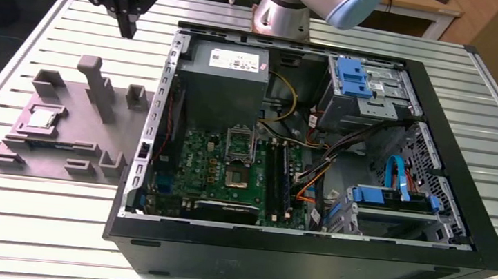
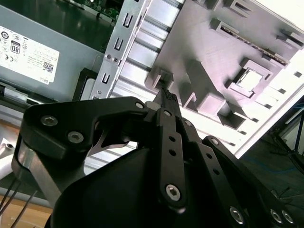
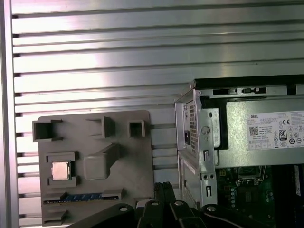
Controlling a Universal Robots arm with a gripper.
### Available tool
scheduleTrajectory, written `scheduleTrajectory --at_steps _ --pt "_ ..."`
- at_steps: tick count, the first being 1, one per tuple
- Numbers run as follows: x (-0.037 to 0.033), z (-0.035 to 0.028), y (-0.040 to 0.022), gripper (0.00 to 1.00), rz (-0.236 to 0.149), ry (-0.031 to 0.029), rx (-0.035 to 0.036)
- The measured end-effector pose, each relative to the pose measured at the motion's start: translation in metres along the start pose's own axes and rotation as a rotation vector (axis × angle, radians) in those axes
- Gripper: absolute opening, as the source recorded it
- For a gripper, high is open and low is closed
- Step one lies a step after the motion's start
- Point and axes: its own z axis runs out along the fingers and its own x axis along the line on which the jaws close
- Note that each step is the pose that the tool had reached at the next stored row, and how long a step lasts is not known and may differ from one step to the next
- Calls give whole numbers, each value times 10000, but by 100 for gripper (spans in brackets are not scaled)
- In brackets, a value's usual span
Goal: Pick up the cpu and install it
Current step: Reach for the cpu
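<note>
The cpu, a small flat square chip with a shiny silver-grey metal top, lies in a shallow pocket of the grey plastic fixture tray with upright posts. That tray sits on the slatted metal surface, just beside the open black computer case on the exterior view's left. Your black end effector hangs above the surface beyond the tray's far edge, well apart from the chip. Its fingers look drawn together and nothing is held between them.

By my reading you are in the approach for the pick, and no part of the install is done. The green motherboard inside the case waits untouched. This approach calls for parting the fingers, centring them over the chip's pocket clear of the tall posts, and descending squarely, since the chip is thin and sits low.
</note>
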Motion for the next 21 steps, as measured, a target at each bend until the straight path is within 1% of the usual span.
scheduleTrajectory --at_steps 5,7,8,11,14,15,18,21 --pt "110 -1 -11 11 0 0 -1" --pt "128 -1 -15 11 -39 5 -1" --pt "128 -1 -15 11 -77 18 -2" --pt "134 -2 -15 11 -277 88 1" --pt "143 2 -17 11 -507 121 -1" --pt "156 4 -18 11 -561 128 0" --pt "242 9 -25 11 -593 132 -1" --pt "356 10 -33 11 -592 133 0"
